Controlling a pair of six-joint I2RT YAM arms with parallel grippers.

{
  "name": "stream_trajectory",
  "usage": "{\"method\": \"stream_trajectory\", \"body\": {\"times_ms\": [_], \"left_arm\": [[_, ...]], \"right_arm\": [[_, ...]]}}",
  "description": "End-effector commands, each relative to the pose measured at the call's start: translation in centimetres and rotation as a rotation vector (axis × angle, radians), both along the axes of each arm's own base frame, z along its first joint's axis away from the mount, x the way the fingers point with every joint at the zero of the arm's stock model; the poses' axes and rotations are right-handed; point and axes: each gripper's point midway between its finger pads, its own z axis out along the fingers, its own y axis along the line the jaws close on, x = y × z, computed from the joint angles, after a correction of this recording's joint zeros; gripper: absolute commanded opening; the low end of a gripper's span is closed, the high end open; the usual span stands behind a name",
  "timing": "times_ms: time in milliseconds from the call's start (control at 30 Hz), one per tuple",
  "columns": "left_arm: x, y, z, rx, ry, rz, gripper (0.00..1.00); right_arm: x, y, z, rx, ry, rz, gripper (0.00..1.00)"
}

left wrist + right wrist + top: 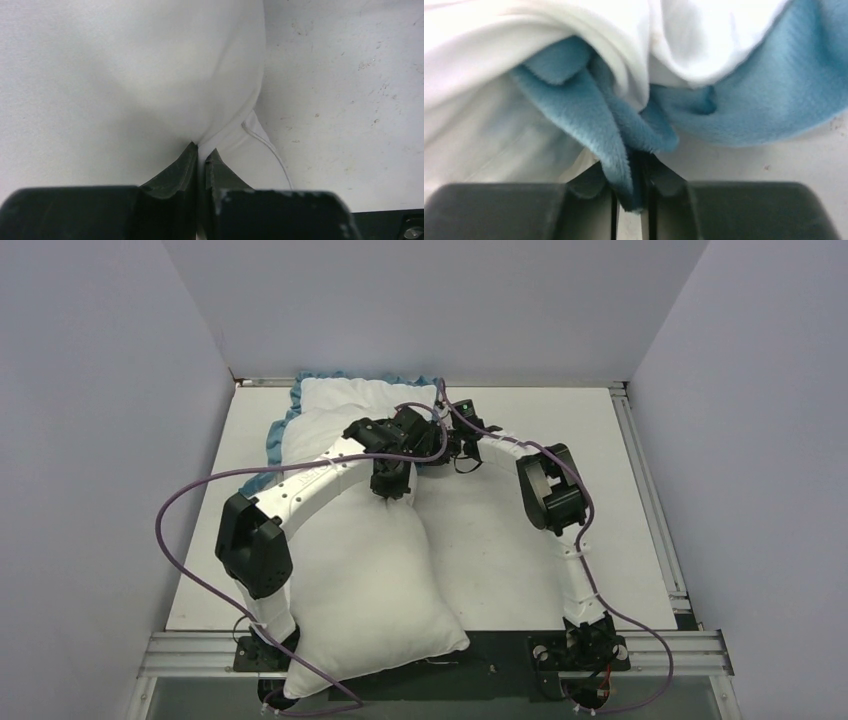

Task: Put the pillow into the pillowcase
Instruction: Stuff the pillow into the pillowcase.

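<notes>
white pillow (370,570) is lying lengthwise on the table (600,490), its near end hanging over the front edge, its far end lying against the pillowcase (272,440) by the back wall (430,300). the left gripper (201,150) is pinching a fold of pillow cloth at its waist. the right gripper (634,167), just beside it, is clamping the pillowcase's fuzzy blue trim

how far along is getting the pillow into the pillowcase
Early. Done: both grips are set, the left end effector shut on a fold of the pillow, the right end effector shut on the blue ruffle of the pillowcase. In hand: bringing the two together at the far end. Left: nearly everything; most of the pillow lies bare toward the near edge.
</notes>
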Motion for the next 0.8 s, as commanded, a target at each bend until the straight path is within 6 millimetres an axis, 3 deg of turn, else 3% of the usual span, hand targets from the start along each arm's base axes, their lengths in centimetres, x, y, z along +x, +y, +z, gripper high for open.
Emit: {"method": "stream_trajectory", "body": {"times_ms": [0,167,267,467,567,667,767], "left_arm": [[-1.0,1.7,0.7,-0.057,0.052,0.056,0.00],[1.2,4.8,1.2,-0.072,0.025,0.137,0.00],[2.8,6.4,1.2,-0.059,0.008,0.168,0.00],[6.5,6.6,1.0,-0.044,-0.026,0.190,0.00],[8.7,6.8,1.5,-0.017,-0.062,0.218,0.00],[10.2,7.3,1.8,-0.021,-0.065,0.261,0.00],[10.8,6.8,2.3,-0.053,-0.081,0.239,0.00]], "right_arm": [[1.1,0.0,1.7,0.042,-0.052,-0.010,0.06],[-3.4,-2.0,5.9,0.063,-0.053,0.035,0.05],[-6.6,-2.9,7.1,0.062,-0.007,0.094,0.05],[-13.7,-2.1,9.8,0.061,0.041,0.351,0.05],[-17.3,-2.6,10.1,0.011,0.060,0.468,0.05],[-20.2,-4.4,9.3,-0.098,0.072,0.527,0.05],[-19.5,-5.8,8.2,-0.174,0.055,0.474,0.05]]}}
